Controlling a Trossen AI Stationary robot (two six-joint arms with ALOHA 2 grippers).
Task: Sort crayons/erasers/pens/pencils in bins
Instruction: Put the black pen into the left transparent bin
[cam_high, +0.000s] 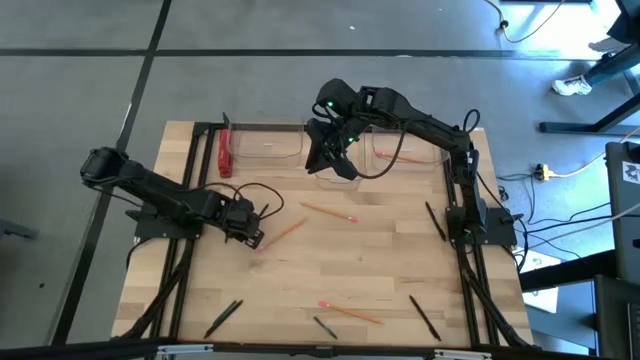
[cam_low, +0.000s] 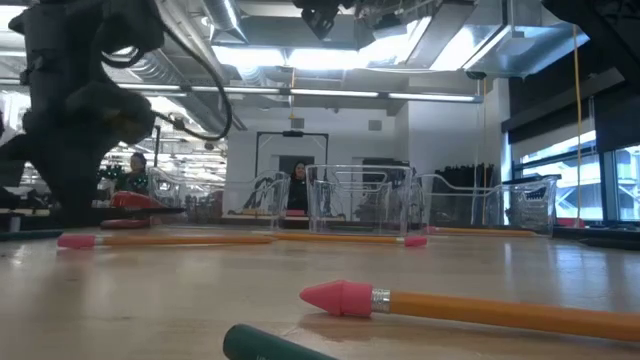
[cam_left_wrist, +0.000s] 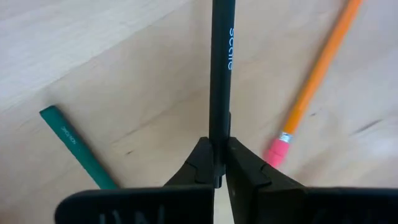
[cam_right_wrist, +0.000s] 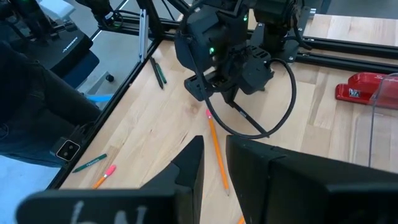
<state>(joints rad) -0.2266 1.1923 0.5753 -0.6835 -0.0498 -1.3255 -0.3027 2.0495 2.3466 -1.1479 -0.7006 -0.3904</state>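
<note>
The left hand (cam_high: 250, 228) sits low over the table (cam_high: 380, 260), fingers pinched on a black pen (cam_left_wrist: 220, 81) beside an orange pencil (cam_left_wrist: 314, 78). The right arm reaches across — its hand (cam_high: 335, 160), fingers narrowly parted and holding nothing, hangs over the middle bin (cam_high: 350, 185).

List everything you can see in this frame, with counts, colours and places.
bins: three, clear, row at the table's back edge
red bar: one, left of the bins
pencils: three, orange, loose on the table; a fourth orange stick seems to lie in the right bin
pens: four, black; two on the right side, one gripped, one by the front-left edge
crayons: three, dark green; two by the front edge, one beside the left claw
people: two, far behind
left claw: shut on a pen, left-centre
right claw: open, above the middle bin
</note>
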